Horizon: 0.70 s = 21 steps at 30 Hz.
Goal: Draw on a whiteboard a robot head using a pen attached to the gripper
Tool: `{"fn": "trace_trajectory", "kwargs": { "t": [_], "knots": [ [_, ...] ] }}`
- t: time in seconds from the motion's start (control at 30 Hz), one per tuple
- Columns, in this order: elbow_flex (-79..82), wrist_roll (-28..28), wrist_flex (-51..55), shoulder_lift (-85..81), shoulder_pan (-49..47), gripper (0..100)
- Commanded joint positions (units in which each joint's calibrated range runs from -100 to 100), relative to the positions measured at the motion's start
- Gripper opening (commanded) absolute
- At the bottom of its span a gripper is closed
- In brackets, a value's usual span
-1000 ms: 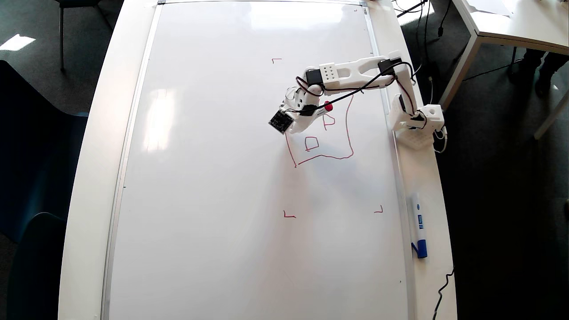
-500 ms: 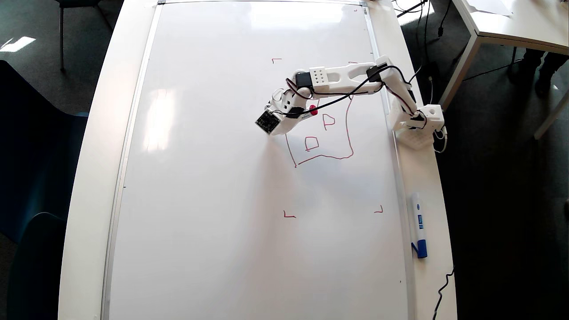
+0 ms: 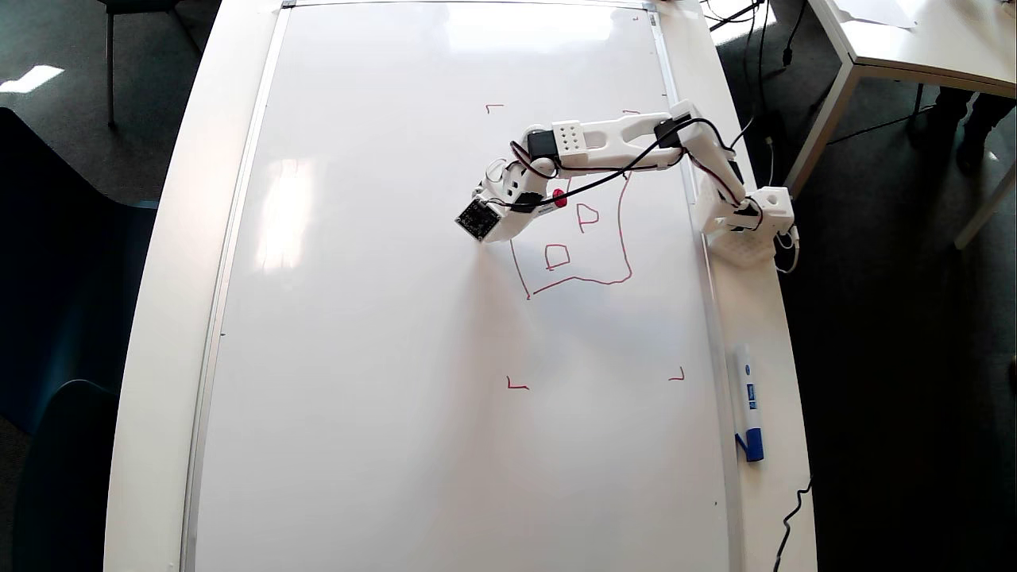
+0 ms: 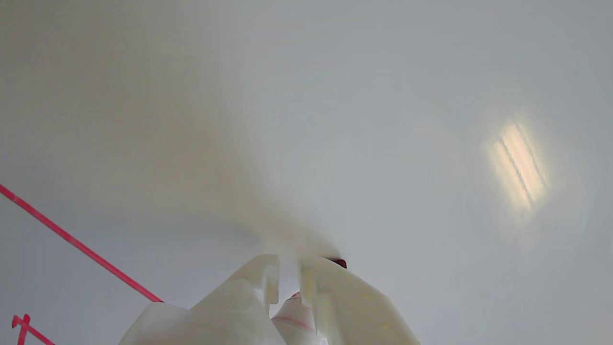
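The whiteboard (image 3: pixel 381 318) fills the overhead view. The robot head (image 3: pixel 608 280) is a wobbly red outline, open at the top, with two small squarish shapes inside (image 3: pixel 556 256). My gripper (image 3: pixel 502 230) hangs over the outline's upper left corner, pointing down-left. It is shut on the pen (image 3: pixel 561 199), whose red end sticks out behind the jaws. In the wrist view the gripper (image 4: pixel 289 268) pinches the white barrel, and the pen's red tip (image 4: pixel 339 262) shows just past the right finger, close to the whiteboard (image 4: pixel 335 120). A red line (image 4: pixel 72 242) of the drawing runs at lower left.
The arm's base (image 3: pixel 747 218) stands on the table's right rim. A white marker with a blue cap (image 3: pixel 748 401) lies on that rim, with a black cable (image 3: pixel 794 508) beyond it. Small red corner marks (image 3: pixel 516 385) frame the drawing area. Another table (image 3: pixel 914 48) stands at top right.
The gripper with the pen slid a little left at the outline's upper left corner, then stayed almost still for the last half second.
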Motion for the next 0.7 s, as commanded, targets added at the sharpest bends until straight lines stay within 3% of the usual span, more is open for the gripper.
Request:
{"fn": "trace_trajectory", "kwargs": {
  "t": [0.0, 0.43, 0.67],
  "knots": [
    [0.10, -0.09, 0.44, -1.97, -1.61, 1],
    [-0.81, -0.30, -0.25, -2.22, -3.08, 1],
    [-1.72, 0.07, -5.99, 0.46, -2.79, 1]
  ]
}}
